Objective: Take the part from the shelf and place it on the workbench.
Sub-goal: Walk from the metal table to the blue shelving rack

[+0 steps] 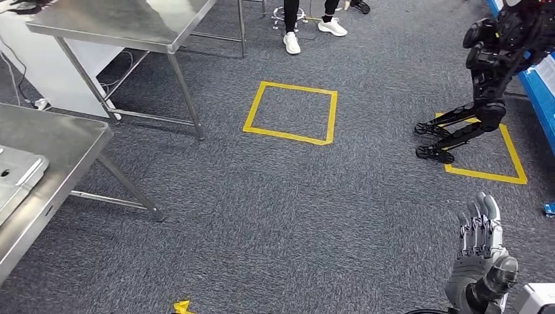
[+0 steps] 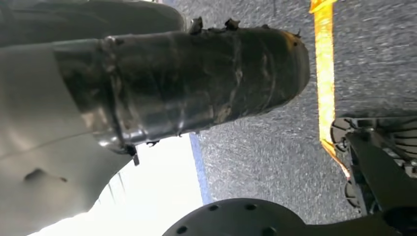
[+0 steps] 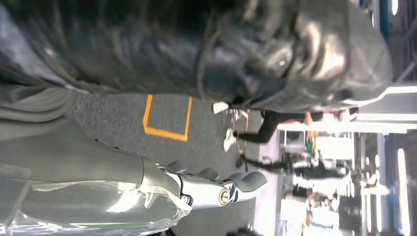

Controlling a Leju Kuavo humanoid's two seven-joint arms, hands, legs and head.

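Carpet (image 1: 262,209) fills the head view; the right hand (image 1: 480,252) is raised low at its right, fingers straight and together, holding nothing. Far to its left, a grey metal part (image 1: 16,173) lies on a steel tabletop (image 1: 59,140). Ahead of the hand, yellow tape squares (image 1: 291,111) mark the floor. The left wrist view shows a dark wrapped shape; the left hand's state cannot be told. In the right wrist view the right hand (image 3: 216,189) extends flat, empty.
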